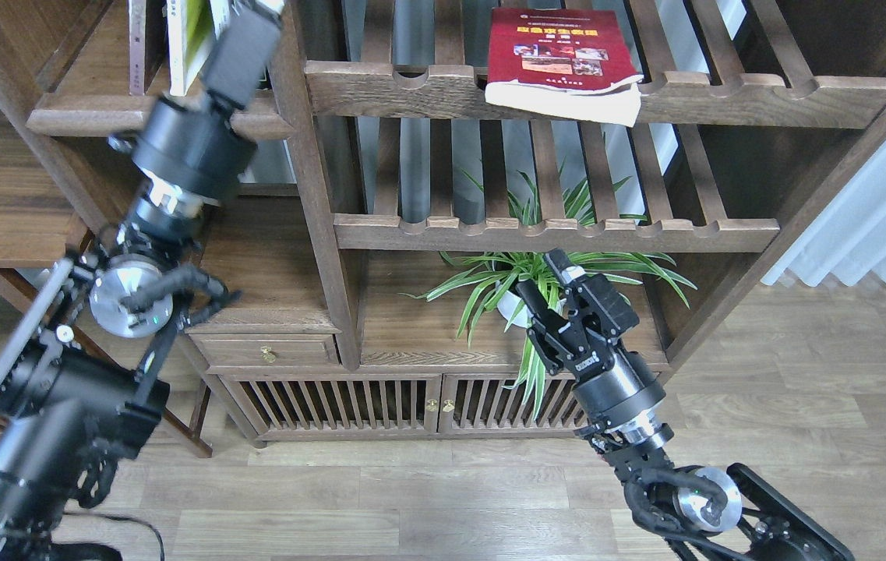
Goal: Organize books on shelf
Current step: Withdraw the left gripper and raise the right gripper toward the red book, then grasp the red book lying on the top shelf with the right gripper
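The bright red book (559,54) lies flat on the upper slatted rack (723,93), its white page edge overhanging the front rail. The yellow-green book (187,39) and a maroon book (139,35) stand upright on the solid shelf (76,118) at the top left. My left gripper (246,35) is raised in front of the standing books, blurred and dark; its fingers cannot be told apart. My right gripper (545,284) is open and empty, in front of the plant and well below the red book.
A spider plant in a white pot (513,308) stands in the lower compartment behind my right gripper. A second slatted rack (427,230) runs mid-height. A small drawer (267,352) and slatted cabinet doors (333,405) sit below. A white curtain (871,226) hangs at the right.
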